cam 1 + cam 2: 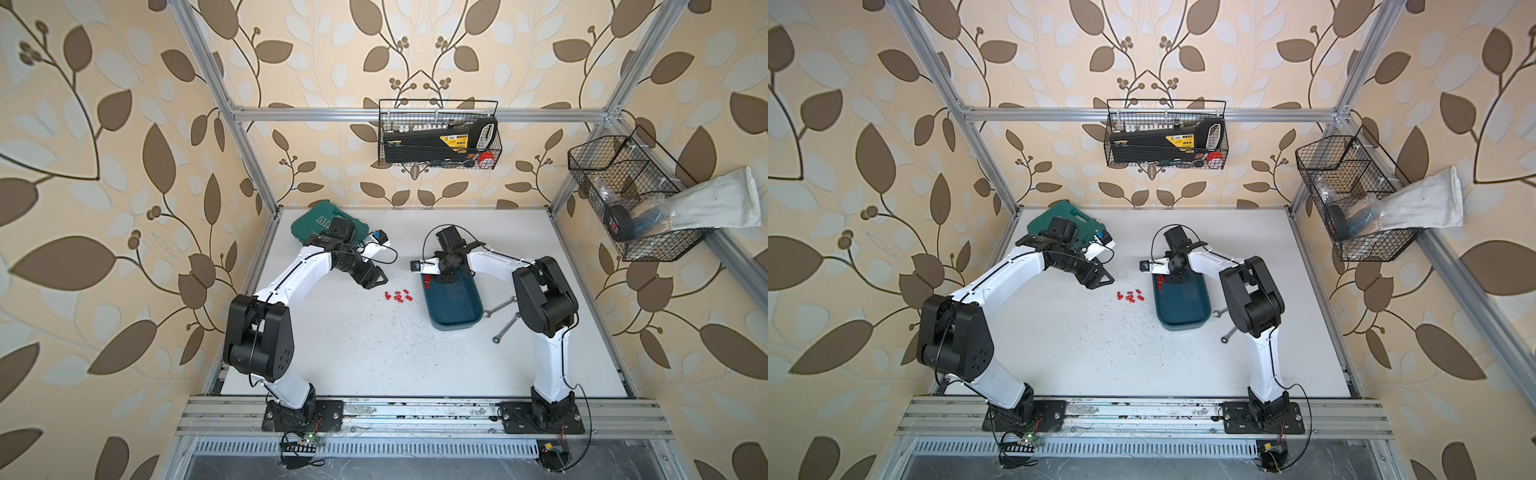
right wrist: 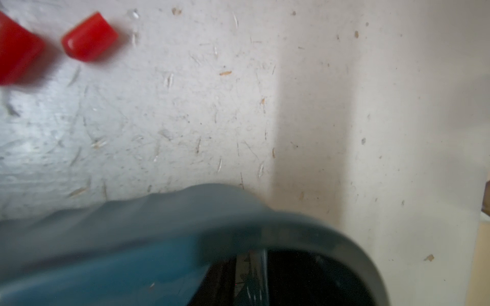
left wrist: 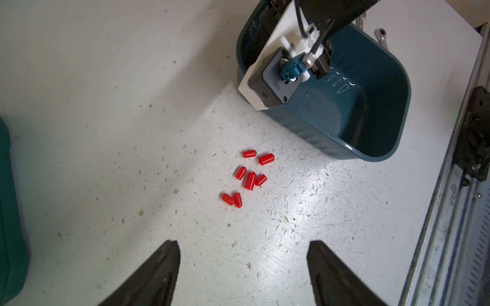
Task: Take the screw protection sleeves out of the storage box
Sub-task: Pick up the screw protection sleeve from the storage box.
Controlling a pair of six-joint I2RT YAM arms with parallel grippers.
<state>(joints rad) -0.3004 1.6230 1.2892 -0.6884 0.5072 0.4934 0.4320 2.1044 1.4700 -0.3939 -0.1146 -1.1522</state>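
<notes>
Several red screw protection sleeves (image 1: 398, 296) (image 3: 250, 180) lie loose on the white table, just left of the teal storage box (image 1: 455, 303) (image 3: 371, 111). A few more sleeves (image 1: 427, 282) show inside the box against its left wall. My left gripper (image 3: 244, 242) (image 1: 376, 281) hovers open and empty, left of the loose pile. My right gripper (image 1: 440, 274) reaches down into the far end of the box. Its jaws are hidden under the wrist camera (image 3: 275, 79). In the right wrist view, the blurred box rim (image 2: 132, 238) fills the foreground, with two sleeves (image 2: 90, 37) on the table beyond it.
A green tool case (image 1: 328, 224) lies at the back left behind my left arm. Two wrenches (image 1: 500, 307) (image 1: 505, 330) lie right of the box, by my right arm. Black wire baskets (image 1: 438, 133) (image 1: 623, 195) hang on the back and right frame rails.
</notes>
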